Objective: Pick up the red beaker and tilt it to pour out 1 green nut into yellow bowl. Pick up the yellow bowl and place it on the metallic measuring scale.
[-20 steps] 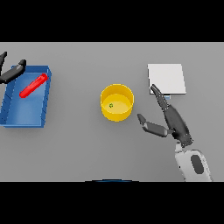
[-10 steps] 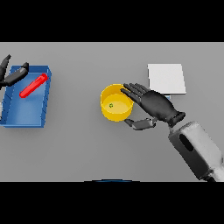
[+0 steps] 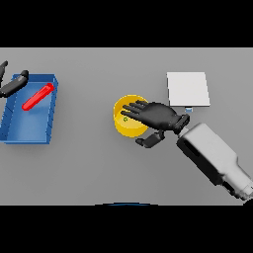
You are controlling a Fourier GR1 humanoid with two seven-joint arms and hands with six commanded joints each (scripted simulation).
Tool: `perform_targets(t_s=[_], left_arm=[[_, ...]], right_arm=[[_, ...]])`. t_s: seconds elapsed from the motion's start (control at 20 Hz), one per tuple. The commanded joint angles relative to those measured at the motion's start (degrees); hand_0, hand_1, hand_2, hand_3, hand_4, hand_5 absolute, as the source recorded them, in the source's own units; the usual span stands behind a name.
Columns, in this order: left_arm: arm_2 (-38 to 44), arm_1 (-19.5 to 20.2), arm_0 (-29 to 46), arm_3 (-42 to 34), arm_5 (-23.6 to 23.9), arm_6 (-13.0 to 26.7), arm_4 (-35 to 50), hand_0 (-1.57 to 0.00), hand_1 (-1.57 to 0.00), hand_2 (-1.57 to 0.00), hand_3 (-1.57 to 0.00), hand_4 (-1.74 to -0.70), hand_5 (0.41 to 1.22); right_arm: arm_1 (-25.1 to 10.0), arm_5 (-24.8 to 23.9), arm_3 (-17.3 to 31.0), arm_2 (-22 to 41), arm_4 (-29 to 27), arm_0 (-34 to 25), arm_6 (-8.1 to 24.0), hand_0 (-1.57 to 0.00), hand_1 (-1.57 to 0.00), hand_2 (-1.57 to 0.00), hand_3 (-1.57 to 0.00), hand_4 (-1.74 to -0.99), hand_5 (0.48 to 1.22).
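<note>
Head view, the only one here: the right hand (image 3: pixel 159 114) is spread over the yellow bowl (image 3: pixel 123 126), fingers straight and reaching across the rim toward 9 o'clock, thumb hanging off at about 7 o'clock beside the bowl's wall. It's not clamped on anything as far as I can see. The bowl sits mid-table, and the metallic measuring scale (image 3: pixel 188 89) lies at roughly 2 o'clock from it, near but apart, so the right arm is clearly the closer one for that carry. A green nut (image 3: pixel 125 118) peeks out inside the bowl, in full view just below the fingertips. The red beaker (image 3: pixel 37 96) lies tilted in the blue tray (image 3: pixel 29 133) way off at 9 o'clock. The left hand (image 3: pixel 13 85) is cut off at the edge, so I can't tell how it's set.
</note>
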Motion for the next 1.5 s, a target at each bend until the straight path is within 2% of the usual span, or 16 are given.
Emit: perform_targets(t_s=[0.0,0.2,0.35,0.5,0.6,0.7,0.75,0.8,0.85,0.9,1.0,1.1,1.2,1.45], left_arm=[[-0.1,0.1,0.0,-0.1,-0.1,0.3,-0.1,0.00,0.00,0.00,0.00,-0.81,0.696],[-0.3,0.1,-0.5,0.9,-0.6,0.0,-0.2,0.00,0.00,0.00,0.00,-0.80,0.702],[-0.2,0.3,-0.5,1.6,-1.0,-1.2,-0.2,0.00,0.00,0.00,0.00,-0.80,0.703],[-0.6,0.2,-1.2,2.6,-0.3,-0.8,-1.3,0.00,0.00,0.00,0.00,-0.79,0.708],[-0.5,0.5,-0.6,1.9,-0.4,-1.3,-1.2,0.00,0.00,0.00,0.00,-0.79,0.713],[-0.2,0.7,-0.8,2.2,-0.7,-1.4,-0.8,0.00,0.00,0.00,0.00,-0.79,0.712],[-0.4,0.5,-0.2,1.9,-0.7,-1.7,-0.9,0.00,0.00,0.00,0.00,-0.79,0.711],[-0.5,0.6,-0.6,2.0,-0.8,-1.7,-1.0,0.00,0.00,0.00,0.00,-0.79,0.710],[-0.6,0.3,-0.3,2.2,-0.7,-2.3,-1.0,0.00,0.00,0.00,0.00,-0.79,0.710],[-0.5,0.6,-0.5,1.9,-0.7,-1.9,-1.0,0.00,0.00,0.00,0.00,-0.79,0.710],[-0.2,1.1,-0.6,1.8,-1.0,-1.4,-0.8,0.00,0.00,0.00,0.00,-0.79,0.707],[-0.5,0.8,-0.8,1.7,-0.8,-1.3,-1.1,0.00,0.00,0.00,0.00,-0.78,0.712],[-0.8,0.6,-0.9,1.3,-0.8,-0.8,-1.2,0.00,0.00,0.00,0.00,-0.78,0.710],[-0.5,0.9,-0.5,1.6,-1.1,-1.2,-1.0,0.00,0.00,0.00,0.00,-0.78,0.703]], right_arm=[[-0.1,0.8,0.9,0.6,0.3,-0.8,-0.5,0.00,0.00,0.00,0.00,-1.161,0.658],[1.6,4.2,4.8,3.1,1.6,-4.6,0.2,0.00,0.00,0.00,0.00,-1.168,0.673],[3.0,3.7,10.2,4.5,2.9,-6.4,-0.1,0.00,0.00,0.00,0.00,-1.181,0.674],[3.3,4.6,11.7,4.9,2.9,-7.4,-0.6,0.00,0.00,0.00,-0.01,-1.188,0.693],[3.7,4.4,12.9,4.7,2.8,-7.6,-0.9,0.00,0.00,-0.01,-0.04,-1.209,0.732],[4.5,4.1,13.3,4.7,3.0,-7.9,0.1,-0.05,-0.06,-0.09,-0.13,-1.261,0.809],[4.2,3.8,13.6,4.8,3.1,-7.9,-0.7,-0.19,-0.18,-0.19,-0.21,-1.309,0.891],[4.5,3.9,13.2,4.9,3.0,-7.8,-0.9,-0.45,-0.41,-0.35,-0.32,-1.363,0.957],[4.1,3.6,12.8,5.3,3.0,-7.3,-1.7,-0.68,-0.64,-0.59,-0.57,-1.435,1.010],[4.0,3.9,12.5,4.9,2.5,-7.4,-2.3,-0.86,-0.83,-0.79,-0.68,-1.492,1.052],[3.6,4.7,12.3,5.2,2.4,-7.8,-2.9,-1.11,-1.09,-1.07,-0.88,-1.578,1.113],[3.1,6.0,11.0,5.1,1.8,-7.4,-1.6,-1.28,-1.27,-1.19,-1.03,-1.637,1.152],[3.2,7.1,10.7,5.1,1.3,-7.7,-0.5,-1.38,-1.38,-1.29,-1.11,-1.674,1.177],[1.6,8.1,8.8,4.2,-0.4,-8.3,-0.7,-1.51,-1.51,-1.39,-1.20,-1.719,1.207]])
